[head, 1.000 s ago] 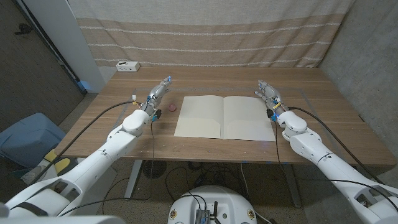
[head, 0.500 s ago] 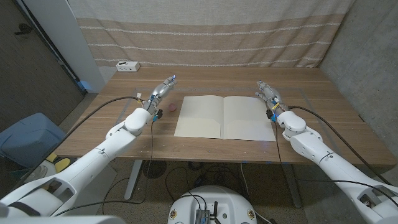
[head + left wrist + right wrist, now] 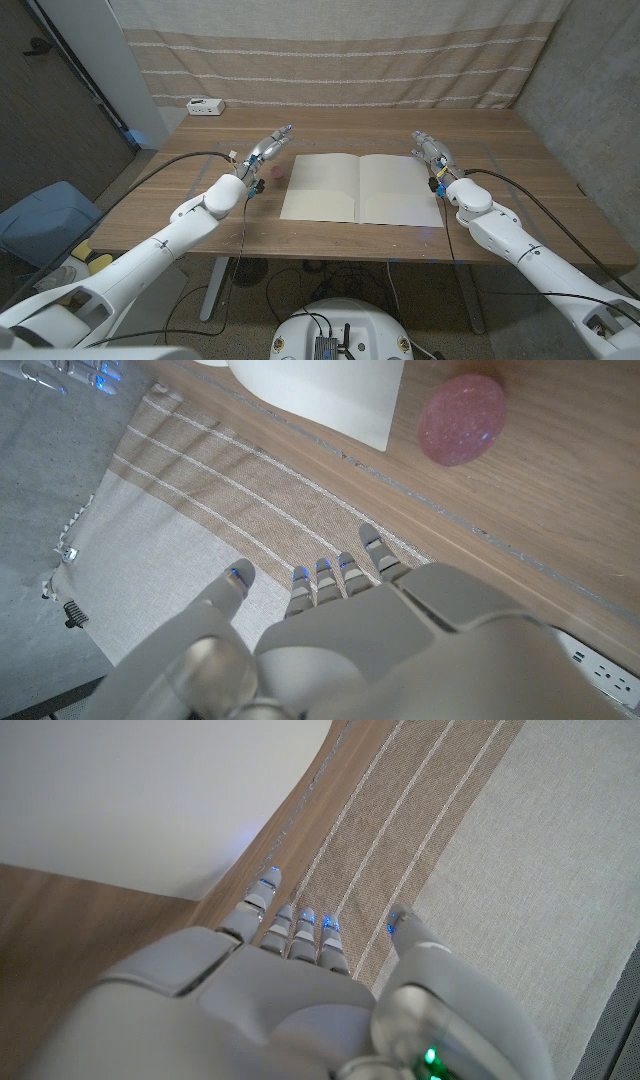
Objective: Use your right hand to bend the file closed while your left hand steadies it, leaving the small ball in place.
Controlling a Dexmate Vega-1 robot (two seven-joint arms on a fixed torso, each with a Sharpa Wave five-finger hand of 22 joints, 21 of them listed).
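Note:
A cream file (image 3: 360,188) lies open and flat on the middle of the wooden table (image 3: 330,240), its fold running front to back. A small pink ball (image 3: 277,172) sits on the wood just off the file's left edge; the ball (image 3: 461,419) and a corner of the file (image 3: 330,395) also show in the left wrist view. My left hand (image 3: 266,147) hovers above the table just left of the ball, fingers straight and apart, holding nothing. My right hand (image 3: 430,153) stands at the file's far right corner, fingers extended, empty. The file's page (image 3: 130,800) is also seen beyond my right hand (image 3: 300,990).
A small white box (image 3: 206,105) sits at the table's far left corner. A striped beige curtain (image 3: 330,55) hangs behind the table. Bare wood lies in front of the file and to the right of it.
My left hand has moved right, closer to the ball and the file's left edge. The right hand, file and ball have stayed put.

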